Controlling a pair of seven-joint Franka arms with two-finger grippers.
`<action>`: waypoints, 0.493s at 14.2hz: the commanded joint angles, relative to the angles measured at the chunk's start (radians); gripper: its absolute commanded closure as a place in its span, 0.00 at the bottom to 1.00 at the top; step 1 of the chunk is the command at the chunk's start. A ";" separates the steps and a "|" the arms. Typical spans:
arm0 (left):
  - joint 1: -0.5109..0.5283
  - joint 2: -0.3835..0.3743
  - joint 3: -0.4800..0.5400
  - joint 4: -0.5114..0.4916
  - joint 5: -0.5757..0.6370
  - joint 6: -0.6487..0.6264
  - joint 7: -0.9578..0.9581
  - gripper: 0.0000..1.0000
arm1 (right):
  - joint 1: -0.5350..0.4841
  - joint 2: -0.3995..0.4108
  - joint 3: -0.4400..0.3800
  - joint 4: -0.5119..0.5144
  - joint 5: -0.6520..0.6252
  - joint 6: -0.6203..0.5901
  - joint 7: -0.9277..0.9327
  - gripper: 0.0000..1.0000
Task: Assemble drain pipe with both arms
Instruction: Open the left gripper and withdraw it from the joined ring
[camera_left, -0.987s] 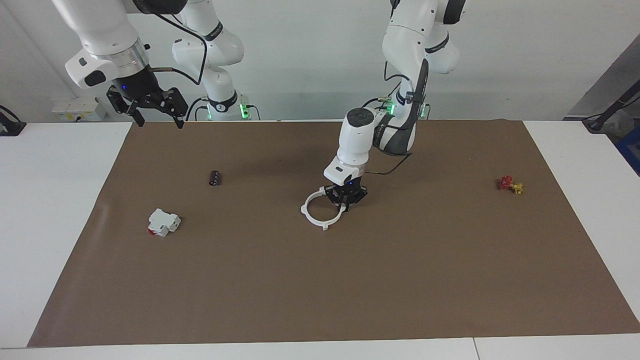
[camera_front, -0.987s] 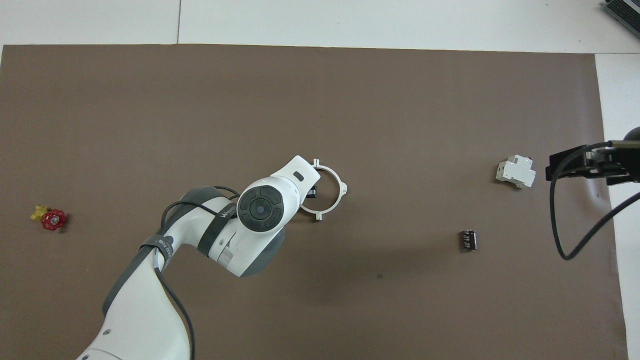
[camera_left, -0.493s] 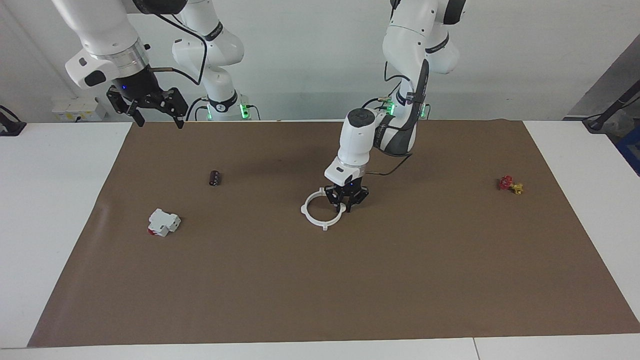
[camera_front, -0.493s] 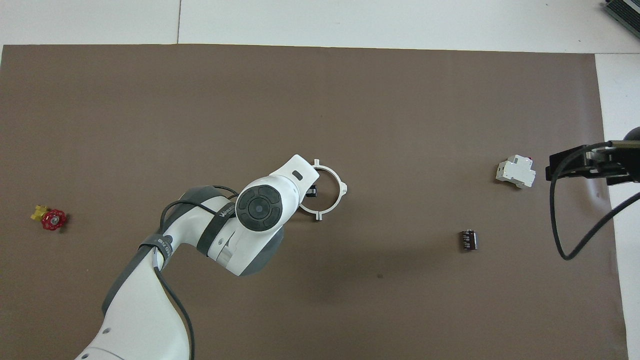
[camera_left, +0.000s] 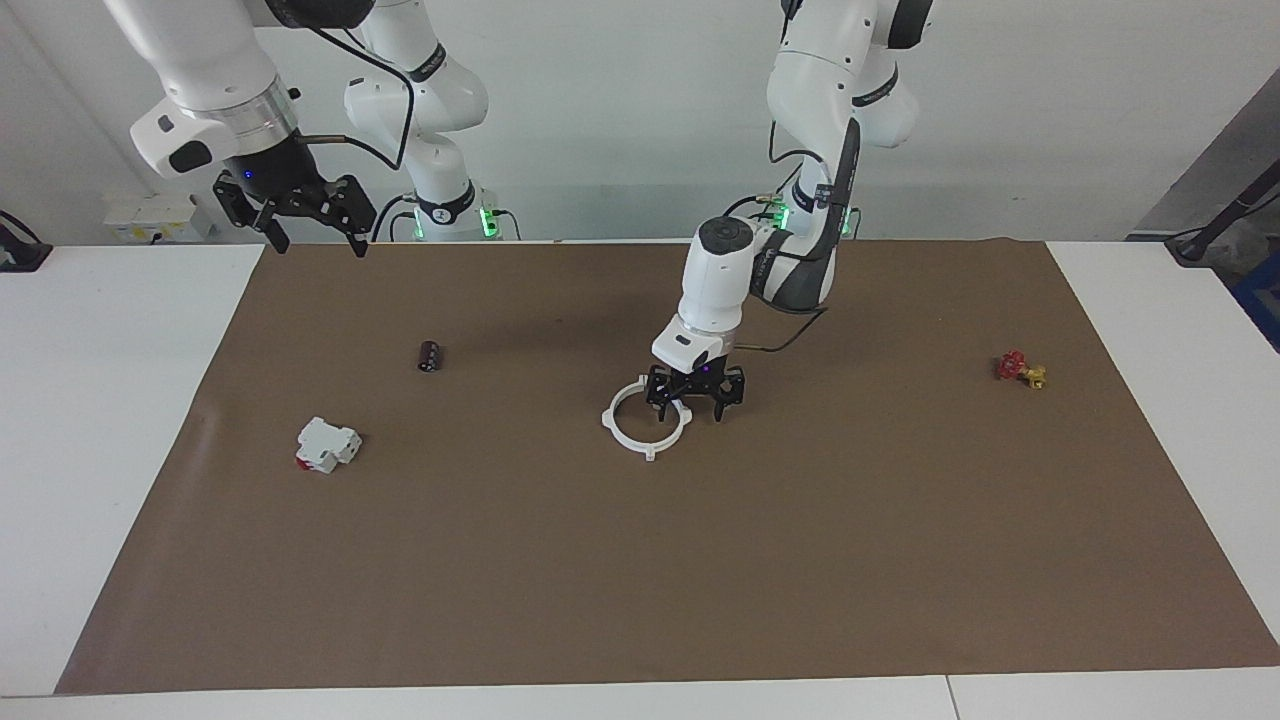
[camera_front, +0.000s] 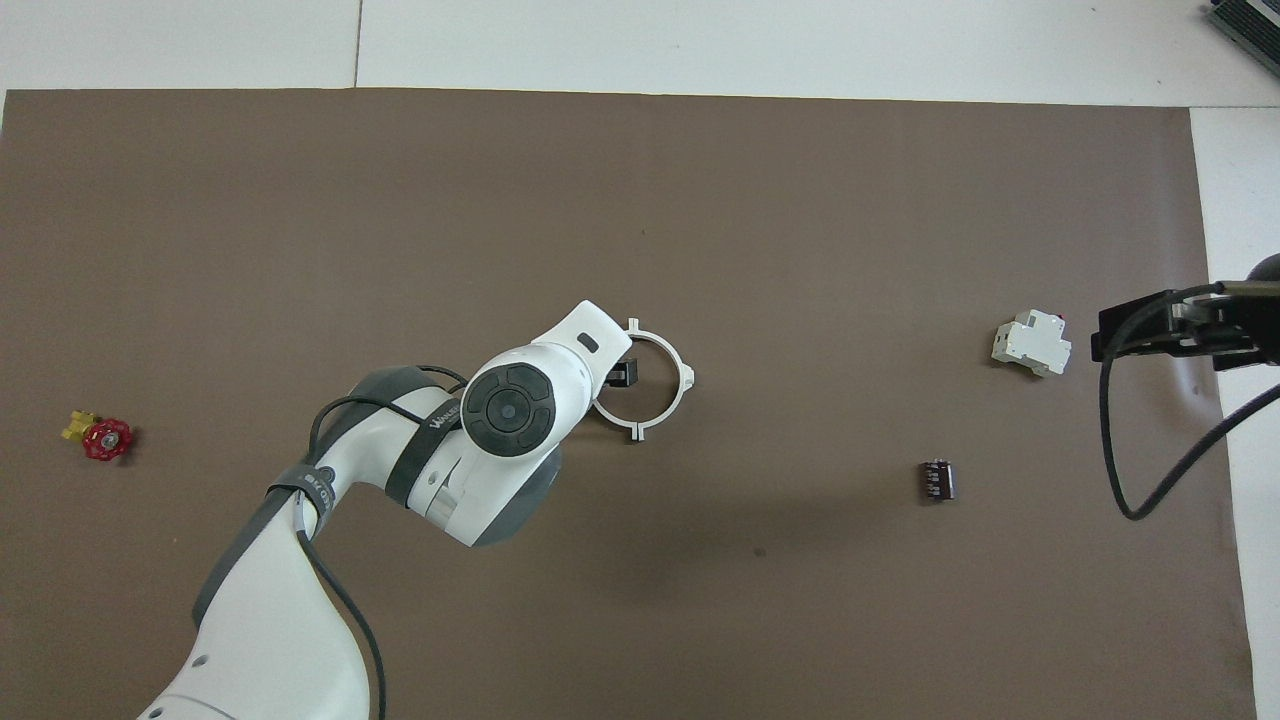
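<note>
The drain pipe (camera_left: 632, 437) lies flat on the brown mat as one white ring with four outer tabs; it also shows in the overhead view (camera_front: 676, 398). My left gripper (camera_left: 692, 408) stands over the ring's edge toward the left arm's end, open, with one finger inside the ring and one outside it. In the overhead view the wrist hides most of it; one black finger (camera_front: 622, 373) shows inside the ring. My right gripper (camera_left: 312, 240) waits high over the mat's edge at the right arm's end, open and empty; it also shows in the overhead view (camera_front: 1170, 325).
A white boxy block with a red part (camera_left: 327, 445) (camera_front: 1030, 343) and a small dark cylinder (camera_left: 430, 355) (camera_front: 936, 480) lie toward the right arm's end. A red and yellow valve (camera_left: 1018, 369) (camera_front: 100, 437) lies toward the left arm's end.
My left gripper has opened, let go of the ring's edge and risen slightly. The ring stays flat in place. The right arm has not moved.
</note>
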 joint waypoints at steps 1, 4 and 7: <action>0.058 -0.088 0.000 -0.017 0.019 -0.062 0.007 0.00 | -0.004 -0.010 -0.001 -0.004 0.021 -0.013 -0.026 0.00; 0.153 -0.167 0.000 -0.017 0.019 -0.169 0.162 0.00 | -0.004 -0.010 -0.001 -0.004 0.021 -0.013 -0.026 0.00; 0.271 -0.249 -0.002 -0.015 0.019 -0.284 0.360 0.00 | -0.004 -0.010 -0.001 -0.004 0.021 -0.013 -0.026 0.00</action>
